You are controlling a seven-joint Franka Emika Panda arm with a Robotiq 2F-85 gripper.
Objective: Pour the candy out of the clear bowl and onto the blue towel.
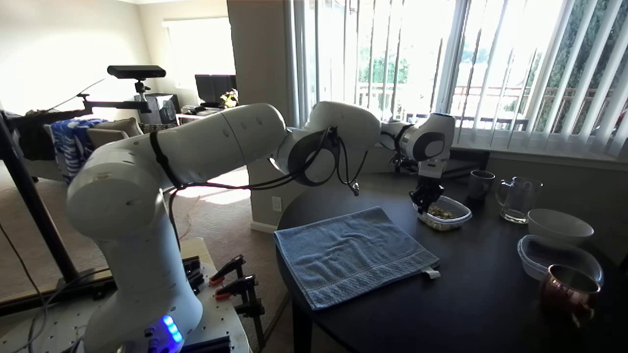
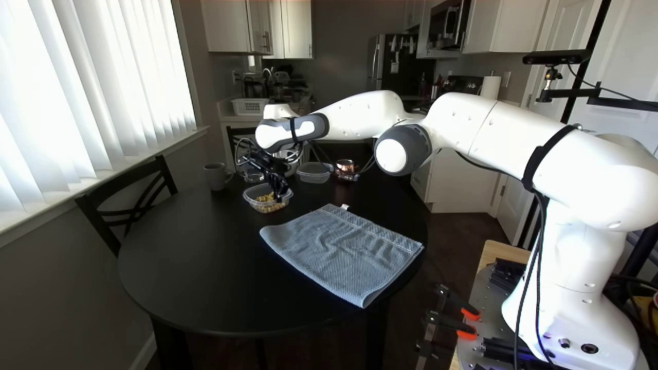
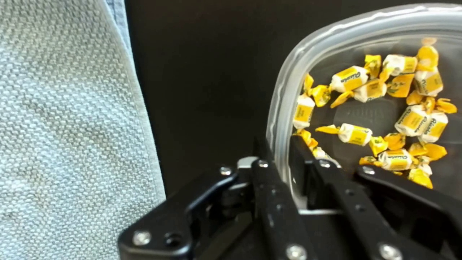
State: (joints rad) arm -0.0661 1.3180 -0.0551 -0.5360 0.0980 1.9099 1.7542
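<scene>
Clear plastic bowl [image 3: 362,115] with its rim loose between the fingers of the nearly closed pincer [image 3: 280,153]
In the wrist view, wrapped Ricola candies [image 3: 354,134] are seen inside. In both exterior views, the bowl is set on the tabletop [image 2: 205,272] near the blue towel [image 1: 351,252].

Daylight floods through a broad window [image 1: 422,59] hung with pale vertical blinds [image 2: 97,92], leaving the grey wall [image 1: 260,73] beside it in shade, while bright patches of sun [image 1: 228,195] lie on the beige carpet [image 1: 216,223], with a sofa [image 1: 107,137] and a dark screen [image 1: 216,88] farther back. In an exterior view, white cabinets [image 2: 239,25], a microwave [image 2: 447,23] and a refrigerator [image 2: 406,77] stand out at the rear, above a dark floor [image 2: 457,228]. A dark chair [image 2: 121,181] sits between the window and the round black table [image 2: 205,272].
</scene>
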